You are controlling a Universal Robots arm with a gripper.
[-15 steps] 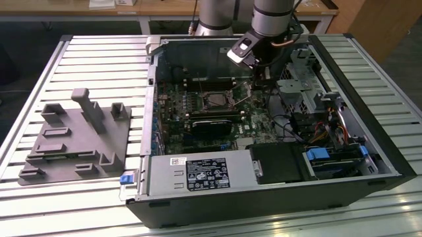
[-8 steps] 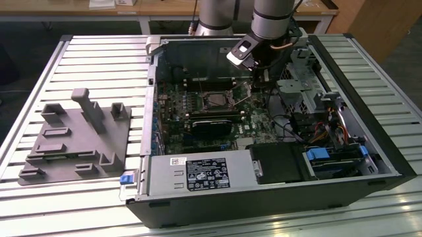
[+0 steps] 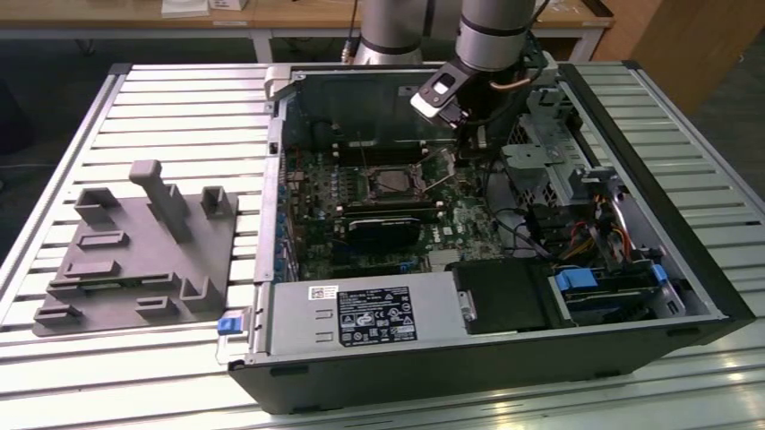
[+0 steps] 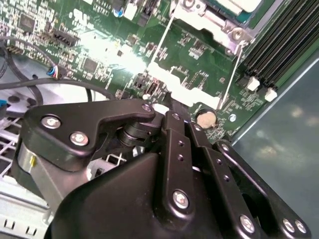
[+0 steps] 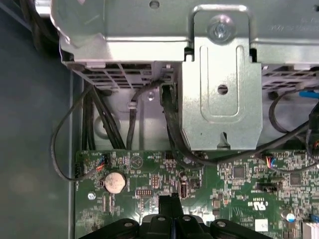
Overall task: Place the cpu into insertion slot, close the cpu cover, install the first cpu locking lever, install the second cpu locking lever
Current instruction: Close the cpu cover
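Note:
The insertion slot (image 3: pixel 389 184) sits in the green board inside the open computer case, with a dark centre and a silvery rim. In the second wrist view the cpu cover (image 4: pixel 202 17) stands open at a slant as a silvery frame, and a patch of the green board shows in its window. Two thin wire levers (image 4: pixel 160 42) (image 4: pixel 230 74) slant away from the frame. My gripper (image 3: pixel 476 148) hangs over the board to the exterior view's right of the slot. Its fingers (image 5: pixel 172 203) are shut together, with nothing seen between them, just above the board near a coin battery (image 5: pixel 114 182).
A metal drive bracket (image 5: pixel 219 89) and black cables (image 5: pixel 99 114) crowd the case wall beside the gripper. Long black memory slots (image 4: pixel 279 45) run beside the socket. A black card (image 3: pixel 389 226), the power supply (image 3: pixel 358 315) and a grey fixture block (image 3: pixel 132 251) lie nearer the front.

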